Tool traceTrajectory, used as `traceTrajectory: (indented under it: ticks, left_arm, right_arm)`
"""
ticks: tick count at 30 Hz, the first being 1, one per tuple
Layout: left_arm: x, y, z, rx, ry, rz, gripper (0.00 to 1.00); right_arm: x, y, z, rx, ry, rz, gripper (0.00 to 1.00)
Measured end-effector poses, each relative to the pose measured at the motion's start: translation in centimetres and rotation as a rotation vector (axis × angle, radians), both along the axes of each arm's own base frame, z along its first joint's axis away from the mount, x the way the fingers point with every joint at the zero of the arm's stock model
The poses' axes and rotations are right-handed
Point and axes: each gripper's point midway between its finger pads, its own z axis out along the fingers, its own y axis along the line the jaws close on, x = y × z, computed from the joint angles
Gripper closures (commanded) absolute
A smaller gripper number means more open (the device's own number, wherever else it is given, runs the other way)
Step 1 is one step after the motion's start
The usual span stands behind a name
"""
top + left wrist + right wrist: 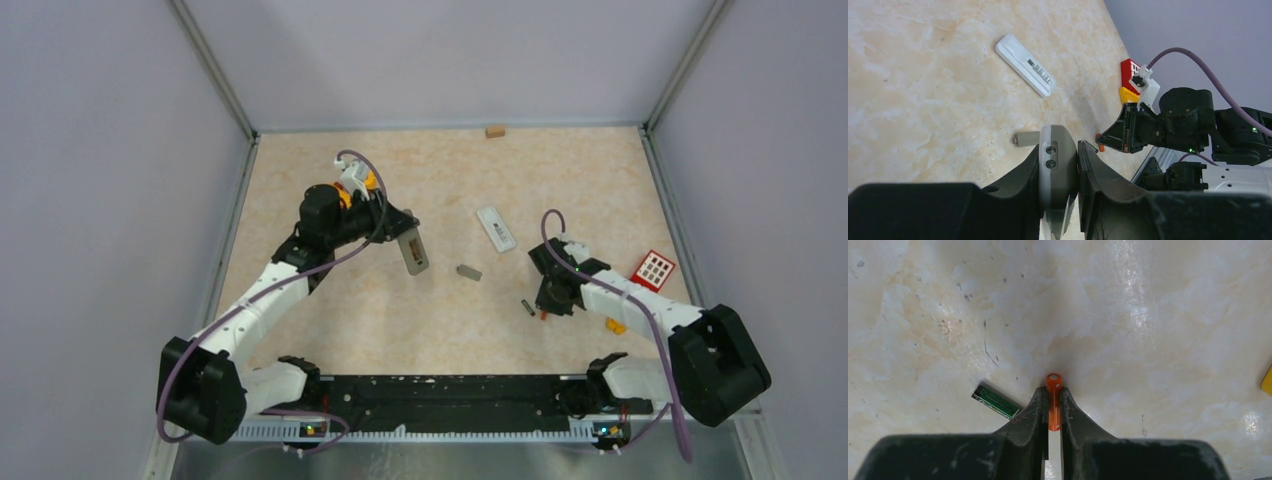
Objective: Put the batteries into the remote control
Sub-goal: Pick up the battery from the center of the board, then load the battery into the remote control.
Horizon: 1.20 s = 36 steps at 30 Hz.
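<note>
My left gripper (408, 240) is shut on a grey remote (413, 252) and holds it over the table's middle left. In the left wrist view the remote (1058, 165) sits edge-on between the jaws of the left gripper (1063, 148). My right gripper (1052, 390) is shut on an orange battery (1053, 401), low at the table surface. A green-black battery (996, 401) lies just left of it. In the top view the right gripper (546, 306) stands over both, and the green battery (526, 308) shows beside it. Other batteries are out of view.
A white remote (496, 229) lies at centre right and a small grey rectangular piece (469, 272) lies near the held remote. A red toy block (653, 270) and a yellow one (616, 326) sit right of the right gripper. A tan block (495, 131) lies by the back wall.
</note>
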Motion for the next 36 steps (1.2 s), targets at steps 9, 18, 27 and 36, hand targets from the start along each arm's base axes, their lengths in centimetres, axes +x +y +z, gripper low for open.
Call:
traceTrajectory:
  ticks: [9, 18, 27, 36]
  left_arm:
    - [-0.6, -1.5, 0.3, -0.074, 0.001, -0.096, 1.00]
    - [-0.8, -2.9, 1.7, -0.174, 0.007, -0.176, 1.00]
    - [-0.2, -4.5, 2.4, -0.303, 0.071, -0.226, 1.00]
    - [-1.0, -7.7, 1.9, -0.381, 0.129, -0.312, 1.00]
  right_arm:
    - [1.7, 1.2, 3.4, 0.086, -0.159, 0.055, 1.00]
    - [5.7, 9.3, 17.5, 0.483, -0.703, 0.437, 1.00]
    - [3.4, 14.7, 25.7, 0.729, -0.972, 0.818, 1.00]
    - [1.2, 16.3, 27.2, 0.777, -0.975, 0.971, 1.00]
